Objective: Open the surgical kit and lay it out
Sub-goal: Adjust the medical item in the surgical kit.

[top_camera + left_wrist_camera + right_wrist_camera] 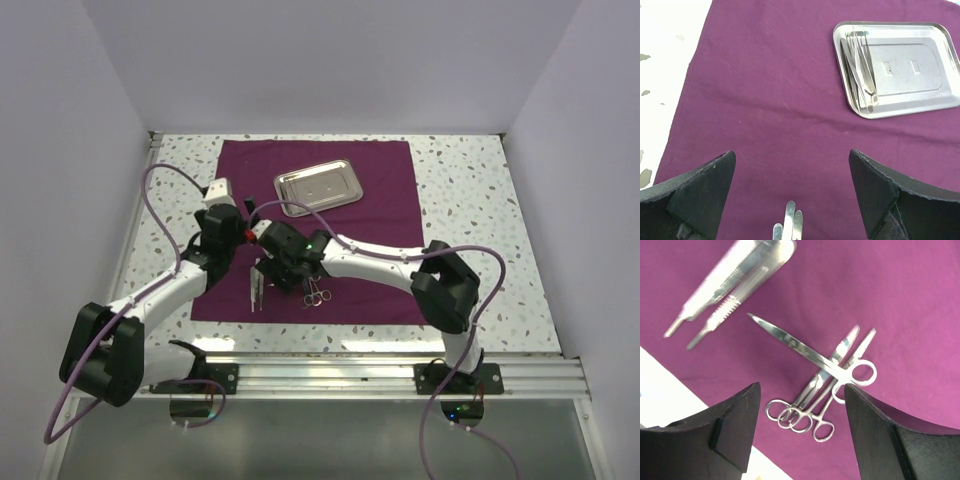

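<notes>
Maroon cloth (385,210) lies spread flat on the speckled table (465,200). I judge I am at the laying-out step, with both pairs of my fingers parted and holding nothing.

At the left of the overhead view, my left gripper (792,182) hovers wide-jawed over bare cloth. The steel tray (905,60) is in the upper right of its wrist view, with thin pieces (860,70) lying along the tray's left side. Lower centre lie the slim flat handles (727,287), side by side. Just right of them, the scissors (800,347) cross a bunch of ring-handled forceps (812,407), and my right gripper (802,427) hangs open over the rings. Next, I think, I pinch one ring handle low and draw it clear without snagging the cloth or dragging its neighbours.
</notes>
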`<act>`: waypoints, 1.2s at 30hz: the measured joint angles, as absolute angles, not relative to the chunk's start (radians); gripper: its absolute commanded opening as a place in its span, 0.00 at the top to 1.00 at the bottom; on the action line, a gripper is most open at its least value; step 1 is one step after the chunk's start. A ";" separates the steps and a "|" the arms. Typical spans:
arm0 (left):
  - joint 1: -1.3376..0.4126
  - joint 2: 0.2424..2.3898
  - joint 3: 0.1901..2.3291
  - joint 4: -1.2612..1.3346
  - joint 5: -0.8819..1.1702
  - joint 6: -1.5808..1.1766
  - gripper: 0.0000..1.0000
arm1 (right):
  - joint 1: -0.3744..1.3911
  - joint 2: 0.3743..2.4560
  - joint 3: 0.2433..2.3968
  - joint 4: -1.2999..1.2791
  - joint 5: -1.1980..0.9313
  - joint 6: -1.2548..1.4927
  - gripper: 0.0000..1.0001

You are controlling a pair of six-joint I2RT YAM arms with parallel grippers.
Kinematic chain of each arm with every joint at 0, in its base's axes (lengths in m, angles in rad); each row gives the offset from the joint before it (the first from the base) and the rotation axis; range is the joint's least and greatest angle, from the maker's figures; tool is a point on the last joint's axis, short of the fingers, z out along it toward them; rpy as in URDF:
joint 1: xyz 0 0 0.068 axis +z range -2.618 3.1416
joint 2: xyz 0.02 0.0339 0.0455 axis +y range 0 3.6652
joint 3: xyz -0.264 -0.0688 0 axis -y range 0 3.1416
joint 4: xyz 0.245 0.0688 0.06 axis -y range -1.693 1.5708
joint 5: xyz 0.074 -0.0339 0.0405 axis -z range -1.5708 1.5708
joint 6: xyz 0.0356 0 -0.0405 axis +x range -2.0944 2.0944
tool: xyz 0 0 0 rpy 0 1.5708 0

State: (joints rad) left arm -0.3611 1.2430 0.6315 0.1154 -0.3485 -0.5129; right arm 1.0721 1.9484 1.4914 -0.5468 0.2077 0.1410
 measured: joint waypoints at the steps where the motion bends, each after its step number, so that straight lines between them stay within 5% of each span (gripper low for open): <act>1: -0.361 1.243 0.630 0.115 -0.347 -0.513 0.00 | 1.072 1.956 1.511 -0.562 0.192 0.116 0.29; 16: -0.329 1.211 0.595 0.063 -0.459 -0.513 0.01 | 1.033 2.094 1.670 -0.622 0.003 -0.114 0.39; 27: -0.316 1.074 0.547 -0.024 -0.577 -0.518 0.00 | 1.044 2.121 1.692 -0.577 -0.084 -0.198 0.38; 36: -0.202 1.093 0.540 0.002 -0.475 -0.560 0.00 | 1.018 2.135 1.637 -0.536 -0.103 -0.190 0.37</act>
State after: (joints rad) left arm -0.2020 1.0935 0.5404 0.0021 -0.4747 -0.5602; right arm 1.0180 2.1345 1.6367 -0.5358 -0.1028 -0.1898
